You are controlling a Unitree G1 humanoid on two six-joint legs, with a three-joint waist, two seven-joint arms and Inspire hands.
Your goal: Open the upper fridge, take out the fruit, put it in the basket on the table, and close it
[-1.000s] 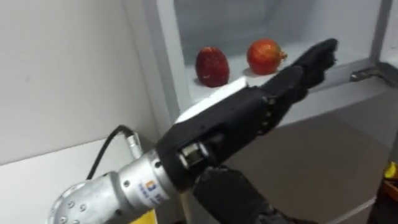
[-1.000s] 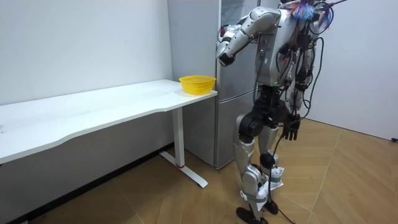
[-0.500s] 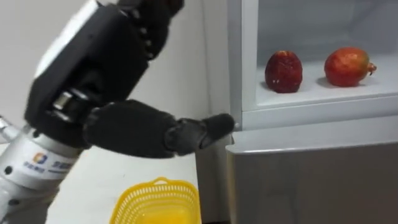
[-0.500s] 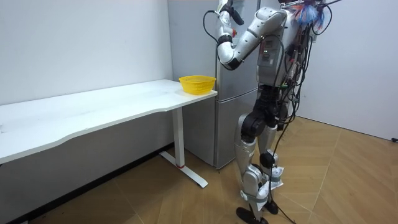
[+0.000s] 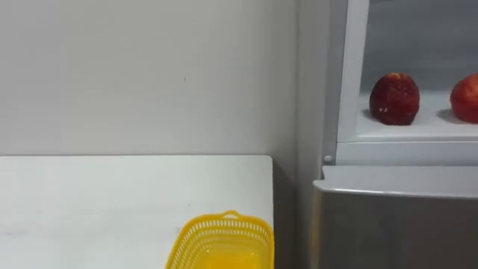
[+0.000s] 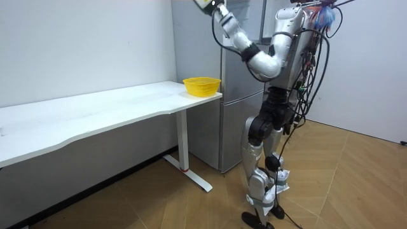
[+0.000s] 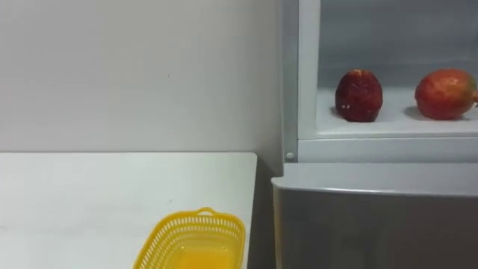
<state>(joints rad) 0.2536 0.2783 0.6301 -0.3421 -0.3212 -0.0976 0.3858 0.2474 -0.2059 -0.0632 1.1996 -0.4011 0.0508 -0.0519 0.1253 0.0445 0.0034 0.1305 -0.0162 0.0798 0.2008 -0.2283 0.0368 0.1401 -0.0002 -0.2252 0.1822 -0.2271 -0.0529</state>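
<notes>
The fridge's upper compartment (image 7: 306, 90) stands open. On its white shelf (image 7: 388, 127) sit a dark red fruit (image 7: 359, 96) (image 5: 393, 99) and, to its right, a brighter red fruit (image 7: 446, 93) (image 5: 467, 97). In the room view I stand facing the grey fridge (image 6: 238, 95). My left arm is raised high toward the room view's upper left, and my left hand (image 6: 206, 4) is cut off by the top edge, so its fingers are not readable there.
A yellow mesh basket (image 7: 190, 240) (image 6: 201, 85) sits on the corner of the white table (image 7: 89, 202) nearest the fridge. The closed grey lower door (image 7: 373, 224) lies below the shelf. A white wall backs the table.
My left arm swung away from in front of the shelf, leaving the eye view. The eye view shifted left, so the fruits now sit further right.
</notes>
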